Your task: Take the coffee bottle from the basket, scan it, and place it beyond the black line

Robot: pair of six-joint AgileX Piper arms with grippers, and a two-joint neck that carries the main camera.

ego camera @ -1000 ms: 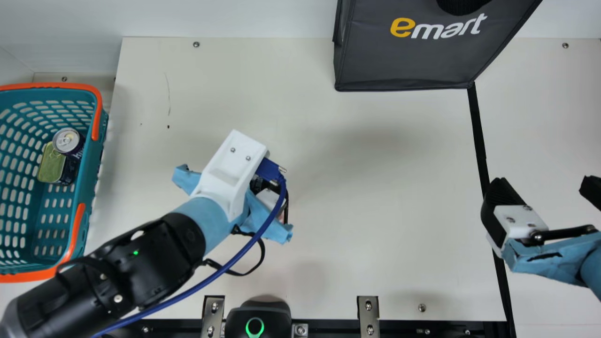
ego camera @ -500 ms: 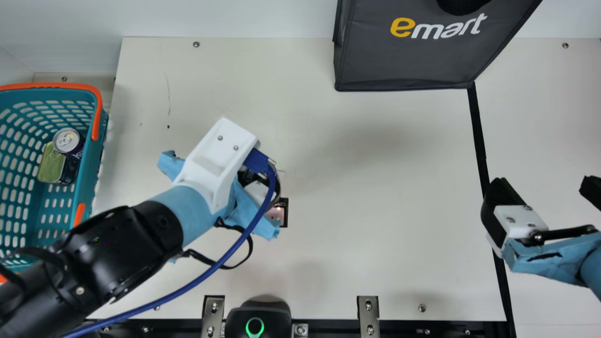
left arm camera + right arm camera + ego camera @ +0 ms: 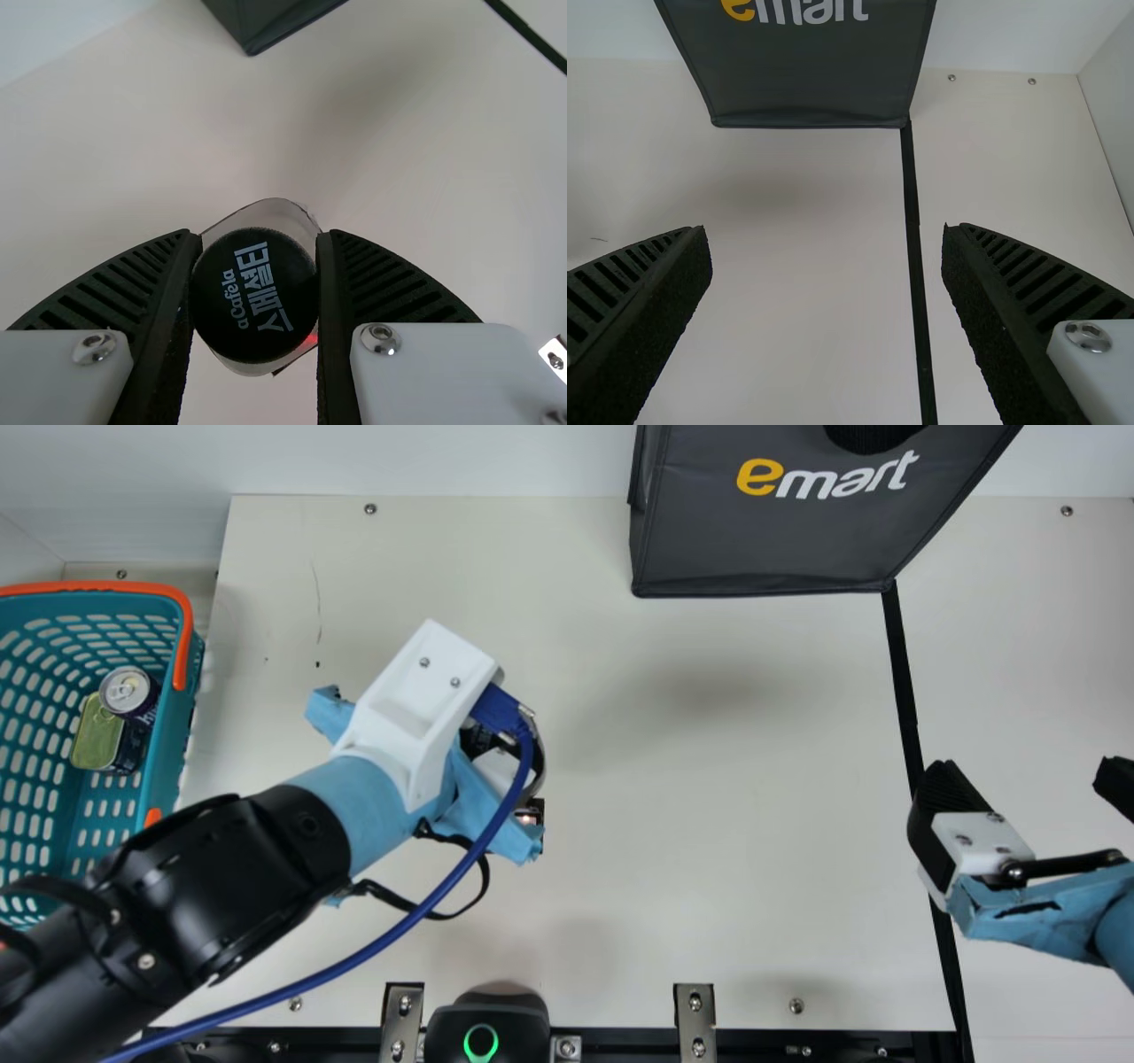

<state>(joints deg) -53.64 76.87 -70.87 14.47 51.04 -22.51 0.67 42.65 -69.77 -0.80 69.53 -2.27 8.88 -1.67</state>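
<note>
coffee bottle (image 3: 255, 295) drawn back a little from the scanner (image 3: 481, 1036), scan probably unfinished.
left wrist view: left gripper (image 3: 257, 237) closed snugly round it, red glint (image 3: 312, 339) at its 4 o'clock. main view: left arm (image 3: 354, 815) has shifted toward 12 o'clock, scanner at 6, black line (image 3: 904, 691) at 3, yet to cross. right wrist view: right gripper (image 3: 826, 232) wide apart, holding nothing.

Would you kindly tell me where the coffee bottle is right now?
In the left wrist view, the coffee bottle is gripped by my left hand, which in the main view is right of the basket.
</note>
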